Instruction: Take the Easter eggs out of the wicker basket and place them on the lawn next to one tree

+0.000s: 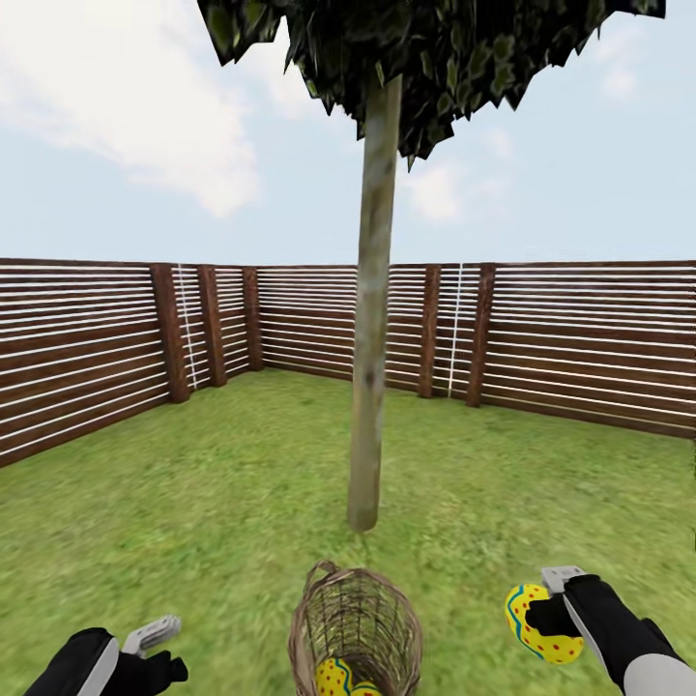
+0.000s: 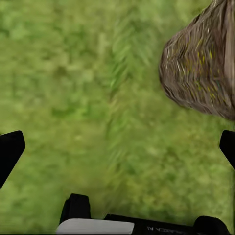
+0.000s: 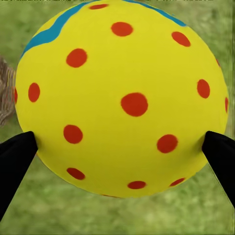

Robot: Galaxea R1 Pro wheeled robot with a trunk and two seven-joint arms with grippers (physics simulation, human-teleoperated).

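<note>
Your right gripper (image 1: 549, 619) is clamped on one Easter egg (image 1: 542, 623), yellow with red dots and a blue zigzag band. In the right wrist view the egg (image 3: 122, 98) covers most of the picture, so only the two black fingertips (image 3: 17, 156) pressed against its sides can be made out; the rest of the claw is hidden behind it.

To the left of that gripper, the wicker basket (image 1: 356, 628) sits on the lawn (image 1: 193, 503). Its lower part is cut off by the frame edge. Two more eggs (image 1: 340, 677) show through the weave, both partly cut off, so their patterns are hard to read.

Your left gripper (image 1: 155, 650) hangs over bare grass to the left of the basket, with its fingers spread apart and nothing between them. In the left wrist view the basket (image 2: 200, 68) lies beyond one fingertip (image 2: 10, 149), blurred.

The tree (image 1: 372, 319) trunk stands just beyond the basket, ahead of both grippers; its crown is cut off at the top. The slatted fence (image 1: 580, 338) encloses the garden behind it.

A strip of writing on the left gripper body is too small to read.
</note>
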